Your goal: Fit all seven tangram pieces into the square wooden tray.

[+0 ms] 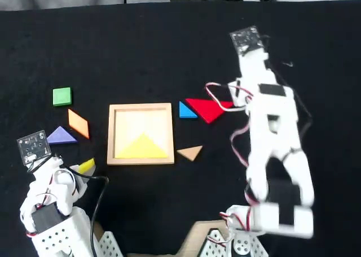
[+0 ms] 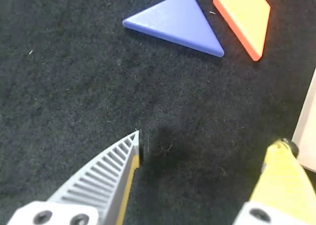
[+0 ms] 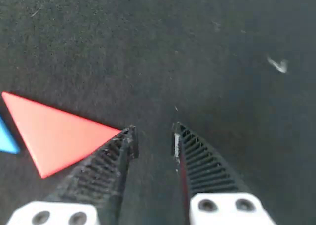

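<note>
On a black cloth-covered table, the square wooden tray lies at centre with one piece in it: a large yellow triangle resting flat in the tray's 6 o'clock half, long edge against the wall there. Six pieces lie outside on the cloth. A green square sits at the tray's 10 o'clock. An orange parallelogram lies near the rim at 9 o'clock, with a purple triangle just beyond it. A small blue triangle lies at 2 o'clock with a large red triangle just beside it, farther out. A small tan wooden triangle lies at 4 o'clock.

The left gripper hangs over bare cloth at the tray's 8 o'clock, its grey ribbed finger and yellow finger spread wide with nothing between them. The right gripper moves well above the cloth near the outer corner of the red triangle, its black ribbed fingers a narrow gap apart over bare cloth, pinching nothing
</note>
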Motion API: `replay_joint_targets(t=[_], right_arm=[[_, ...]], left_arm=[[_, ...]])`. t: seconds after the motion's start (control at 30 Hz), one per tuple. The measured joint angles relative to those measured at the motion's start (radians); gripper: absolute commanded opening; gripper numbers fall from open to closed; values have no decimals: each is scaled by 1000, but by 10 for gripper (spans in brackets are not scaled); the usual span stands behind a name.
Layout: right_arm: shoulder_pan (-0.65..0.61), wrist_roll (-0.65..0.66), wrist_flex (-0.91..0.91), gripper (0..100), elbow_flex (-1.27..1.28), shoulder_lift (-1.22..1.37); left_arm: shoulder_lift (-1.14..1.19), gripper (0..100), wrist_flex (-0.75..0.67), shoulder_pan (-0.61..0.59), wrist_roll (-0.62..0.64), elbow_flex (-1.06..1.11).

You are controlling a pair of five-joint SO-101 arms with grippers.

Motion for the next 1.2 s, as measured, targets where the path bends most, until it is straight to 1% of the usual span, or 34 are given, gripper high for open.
replay_joint_targets(t=[0.1, 0.27, 0.4, 0.5, 0.63, 0.7, 0.8, 0.9, 1.1, 1.2], right_arm=[[-14, 0, 8, 127, -137, 155], [-89, 3, 115, 125, -382, 417], [-94, 6, 170, 124, -565, 586], [-94, 78, 206, 124, -652, 680], [-92, 235, 282, 124, -698, 715], [-87, 287, 344, 123, -710, 715], [-87, 311, 430, 123, -713, 700], [-86, 374, 499, 123, -666, 655], [-86, 519, 532, 123, -428, 497], [-86, 537, 542, 123, -298, 368]], left_arm=[[0, 385, 0, 0, 0, 0], [0, 385, 0, 0, 0, 0], [0, 385, 0, 0, 0, 0], [0, 385, 0, 0, 0, 0], [0, 385, 0, 0, 0, 0], [0, 385, 0, 0, 0, 0], [0, 385, 0, 0, 0, 0], [0, 385, 0, 0, 0, 0], [0, 385, 0, 0, 0, 0], [0, 385, 0, 0, 0, 0]])
